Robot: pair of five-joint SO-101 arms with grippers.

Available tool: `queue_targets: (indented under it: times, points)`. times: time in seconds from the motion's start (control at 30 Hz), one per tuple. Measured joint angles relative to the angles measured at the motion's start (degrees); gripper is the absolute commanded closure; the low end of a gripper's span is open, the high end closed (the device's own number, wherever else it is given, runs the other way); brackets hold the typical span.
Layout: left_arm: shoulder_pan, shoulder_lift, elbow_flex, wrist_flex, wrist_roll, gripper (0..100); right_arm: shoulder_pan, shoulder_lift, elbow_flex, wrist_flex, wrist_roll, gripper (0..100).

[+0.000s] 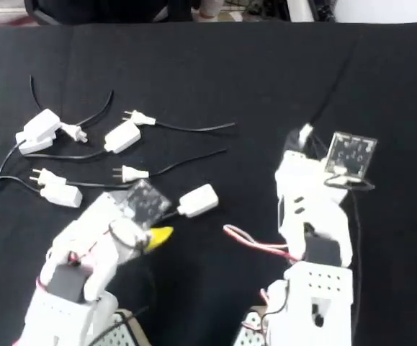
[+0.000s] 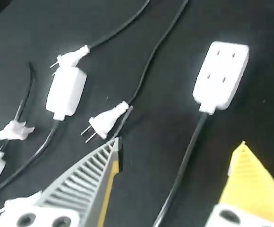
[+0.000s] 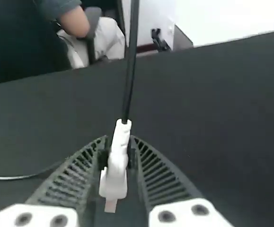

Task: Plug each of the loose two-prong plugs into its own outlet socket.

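Black table (image 1: pixel 230 72), right claw (image 3: pixel 119 142) clamped on a plug (image 3: pixel 114 175), prongs apparently hidden, left claw (image 2: pixel 179 142) spread wide

Smooth white plastic plug (image 3: pixel 114 172) and socket (image 2: pixel 221 75) above a matt black tablecloth (image 1: pixel 251 72).

Left arm (image 1: pixel 86 252) leans forward and low. Left gripper (image 2: pixel 179 142) spread wide, grey finger (image 2: pixel 87 175) and yellow finger (image 2: pixel 248 179) well apart, nothing between them. Right arm (image 1: pixel 312 216) stretched forward from its base. Right gripper (image 3: pixel 119 142) clamped on a white plug (image 3: pixel 114 172), both fingers pressing its sides.
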Motion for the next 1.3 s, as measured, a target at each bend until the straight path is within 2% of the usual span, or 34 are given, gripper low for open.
queue_targets:
  times: [0.2, 0.33, 0.43, 0.73, 0.93, 1.13, 1.3]
  points:
    - [7.65, 35.43, -20.22, -0.88, 1.67, 65, 0.26, -0.09, 1.49, 0.00, 0.00, 98.6]
    - [8.26, 55.74, -29.19, -6.07, 2.02, 65, 0.26, -0.09, 1.49, 0.44, 0.00, 98.6]
    - [8.53, 66.11, -34.64, -7.38, 0.97, 65, 0.26, -0.09, 1.67, 0.44, 0.00, 98.6]
    - [8.88, 80.88, -46.68, -9.41, -1.67, 65, 0.26, -0.09, 2.73, 0.44, 0.00, 98.6]
    - [9.49, 91.43, -52.22, -9.41, -1.58, 76, 0.26, -0.09, 2.90, 0.44, 0.00, 98.6]
    - [11.87, 92.48, -53.54, -7.82, -1.67, 78, 0.26, -0.09, 3.08, 0.44, 0.00, 98.6]
    - [11.96, 92.48, -53.54, -6.59, -1.58, 90, -1.05, -0.09, 4.04, 0.44, 0.00, 98.6]
